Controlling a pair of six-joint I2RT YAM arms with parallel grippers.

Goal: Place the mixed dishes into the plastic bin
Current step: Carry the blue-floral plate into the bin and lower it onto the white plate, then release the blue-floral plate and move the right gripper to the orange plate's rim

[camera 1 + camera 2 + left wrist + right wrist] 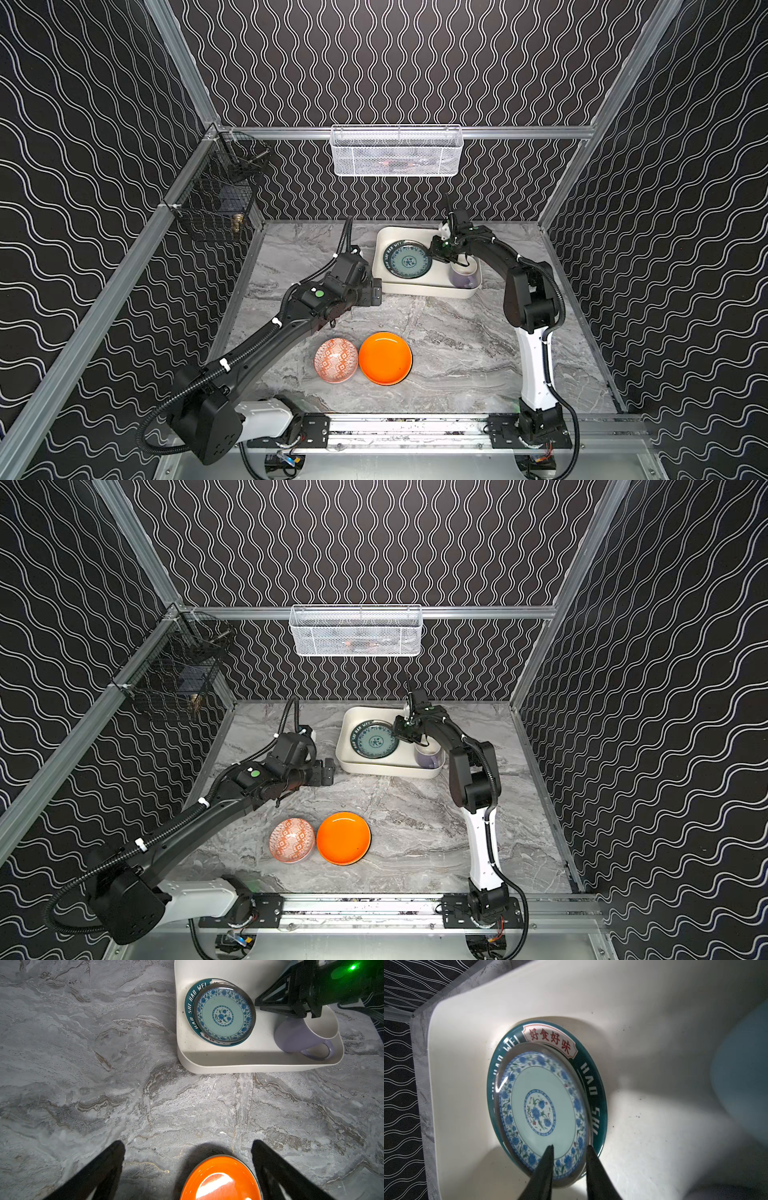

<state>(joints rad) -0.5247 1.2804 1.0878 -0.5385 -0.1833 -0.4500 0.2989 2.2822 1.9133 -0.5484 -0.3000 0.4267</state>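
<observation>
Teal plate (542,1105) could be dragged off the lettered plate (593,1093) if the right gripper (570,1147), jaws narrowly parted astride its rim, is lifted early.

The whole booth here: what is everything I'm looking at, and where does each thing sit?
plastic bin: one, cream-white, far end of the table.
lettered plate: one, dark teal rim, flat in the bin.
floral plate: one, pale green with blue flowers, stacked on the lettered plate.
mugs: two, one lilac and one light blue, in the bin beside the plates.
orange plate: one, near end of the table.
patterned bowl: one, orange and white, beside the orange plate.
table: one, grey marble.
white mesh basket: one, on the back rail.
black wire basket: one, on the side rail.
left gripper: fingers wide open above the table.
right gripper: fingers slightly apart over the floral plate's rim.
</observation>
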